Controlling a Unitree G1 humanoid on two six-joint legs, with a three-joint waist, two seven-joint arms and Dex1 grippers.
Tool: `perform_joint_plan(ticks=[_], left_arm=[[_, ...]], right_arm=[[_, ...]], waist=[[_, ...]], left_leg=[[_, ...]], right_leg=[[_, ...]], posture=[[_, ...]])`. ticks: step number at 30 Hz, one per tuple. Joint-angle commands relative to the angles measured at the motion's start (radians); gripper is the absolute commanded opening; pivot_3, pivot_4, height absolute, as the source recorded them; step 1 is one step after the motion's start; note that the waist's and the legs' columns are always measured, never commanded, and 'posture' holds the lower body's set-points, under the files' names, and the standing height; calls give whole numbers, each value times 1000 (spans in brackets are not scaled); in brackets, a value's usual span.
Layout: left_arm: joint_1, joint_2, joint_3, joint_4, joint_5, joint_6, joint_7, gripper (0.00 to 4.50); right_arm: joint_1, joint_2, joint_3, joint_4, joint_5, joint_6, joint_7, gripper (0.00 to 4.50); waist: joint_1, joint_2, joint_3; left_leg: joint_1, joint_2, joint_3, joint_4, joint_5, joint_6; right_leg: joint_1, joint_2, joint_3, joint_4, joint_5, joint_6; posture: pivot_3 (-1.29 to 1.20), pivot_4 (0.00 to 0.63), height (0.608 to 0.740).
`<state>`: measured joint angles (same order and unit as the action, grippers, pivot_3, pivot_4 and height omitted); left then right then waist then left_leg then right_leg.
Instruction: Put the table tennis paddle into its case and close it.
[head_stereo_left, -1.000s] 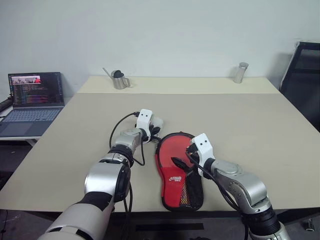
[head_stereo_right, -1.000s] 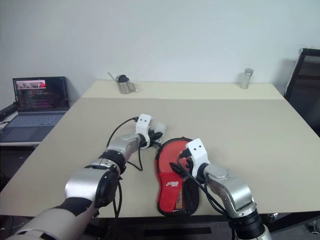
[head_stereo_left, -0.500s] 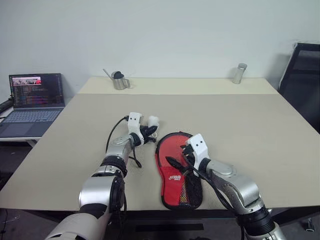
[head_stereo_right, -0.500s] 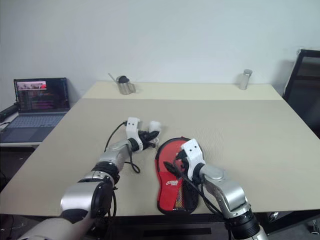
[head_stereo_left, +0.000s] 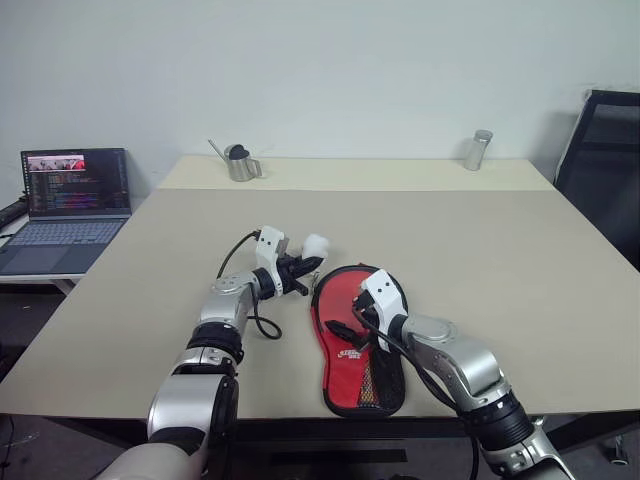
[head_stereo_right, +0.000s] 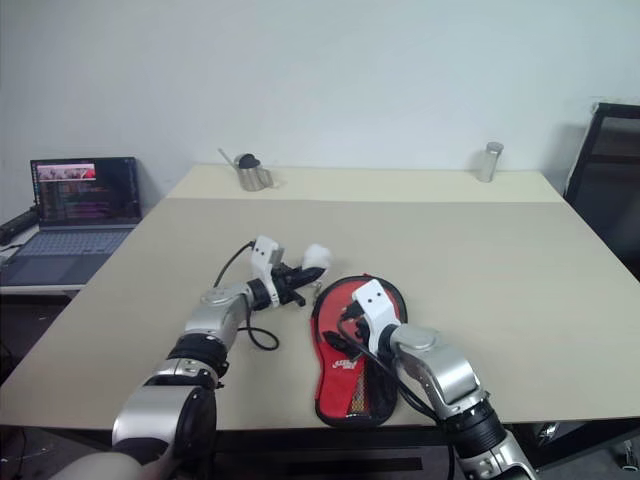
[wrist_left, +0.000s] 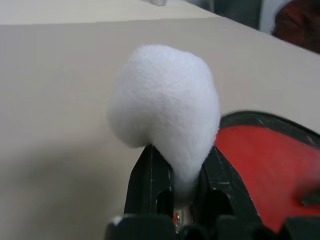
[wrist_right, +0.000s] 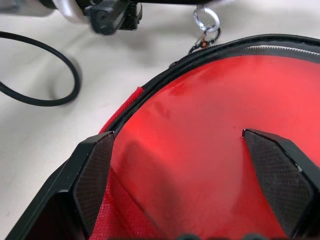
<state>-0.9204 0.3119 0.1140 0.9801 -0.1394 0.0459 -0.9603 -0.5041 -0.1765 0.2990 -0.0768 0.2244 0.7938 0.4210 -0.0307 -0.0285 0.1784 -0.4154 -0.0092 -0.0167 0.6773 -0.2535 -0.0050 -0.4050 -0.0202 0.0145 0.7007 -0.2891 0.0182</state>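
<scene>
2 robot hands work near the front edge of the broad beige bench (head_stereo_left: 480, 230). The left hand (head_stereo_left: 305, 268) is clamped tight on the fluffy white pom-pom charm (head_stereo_left: 316, 246), whose lower part sits squeezed between its 2 black fingers (wrist_left: 150, 177). That charm hangs off the top rim of the paddle-shaped soft zip case (head_stereo_left: 358, 335), which lies flat with its red side up, black trim around the edge and a mesh pocket at the end nearest the robot. The right hand (head_stereo_left: 352, 322) hovers over the red face with its fingers (wrist_right: 92, 172) spread wide, holding nothing. Whether the paddle lies inside cannot be told. A silver zip pull ring (wrist_right: 206, 19) lies just past the rim of the case. At the far edge stand a small metal pitcher (head_stereo_left: 238, 161) and a metal cylinder (head_stereo_left: 479, 148), well apart.
</scene>
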Motion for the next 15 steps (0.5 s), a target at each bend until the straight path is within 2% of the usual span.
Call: perform_joint_plan(ticks=[1, 5, 8, 15], left_arm=[[-74, 16, -51, 25, 39, -50, -47, 160], [-145, 16, -102, 147, 113, -137, -6, 160], [-209, -5, -88, 229, 121, -147, 69, 160], [-297, -62, -101, 316, 161, -186, 151, 160]], right_arm=[[5, 6, 26, 37, -17, 34, 4, 4500], [6, 23, 23, 43, -27, 43, -10, 4500], [14, 27, 19, 37, -32, 54, -15, 4500], [48, 25, 11, -1, -39, 99, -35, 4500]], waist=[[0, -1, 0], [0, -3, -3], [-1, -3, -3], [1, -4, -3]], left_leg=[[0, 0, 0, 0, 0, 0], [0, 0, 0, 0, 0, 0], [0, 0, 0, 0, 0, 0], [0, 0, 0, 0, 0, 0]], right_leg=[[0, 0, 0, 0, 0, 0], [0, 0, 0, 0, 0, 0], [0, 0, 0, 0, 0, 0], [0, 0, 0, 0, 0, 0]], posture=[[0, 150, 740], [0, 150, 740], [0, 150, 740], [0, 150, 740]])
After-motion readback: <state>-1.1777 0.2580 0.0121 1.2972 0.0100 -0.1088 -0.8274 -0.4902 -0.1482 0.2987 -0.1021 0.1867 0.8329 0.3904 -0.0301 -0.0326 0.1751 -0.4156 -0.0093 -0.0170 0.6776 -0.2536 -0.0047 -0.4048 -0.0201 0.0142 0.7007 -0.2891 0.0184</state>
